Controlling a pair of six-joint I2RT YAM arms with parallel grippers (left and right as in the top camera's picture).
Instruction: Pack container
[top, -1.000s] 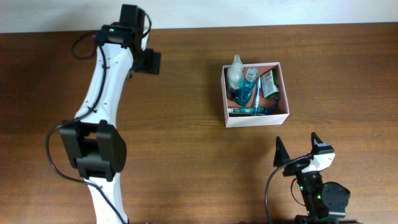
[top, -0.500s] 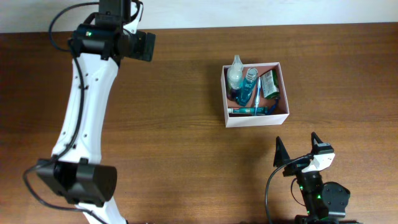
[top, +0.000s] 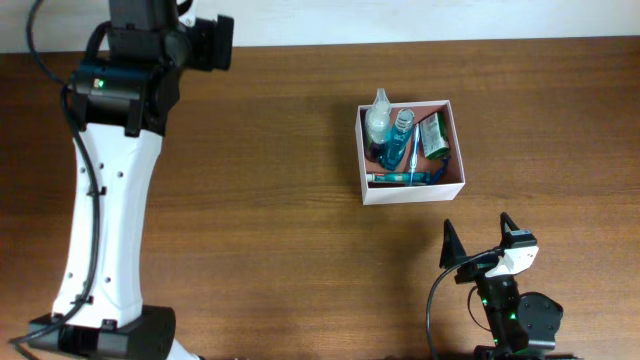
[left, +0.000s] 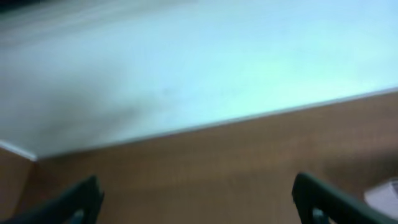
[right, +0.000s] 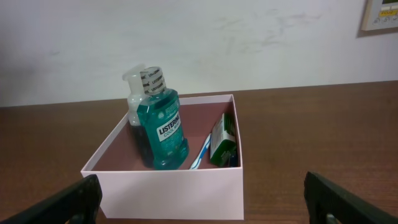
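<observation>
Now | container (top: 412, 192) mouth up | left end effector (left: 199, 202), right end effector (top: 476, 238) wide apart, empty

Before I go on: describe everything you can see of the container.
The container is a square, shallow, open-topped box with thin white walls, cardboard by the look, and a pinkish-brown inside. It sits flat on the wooden table. Inside are a teal Listerine bottle and a clear bottle rising above its rim, a green pack and a toothbrush. Nothing else touches it.
</observation>
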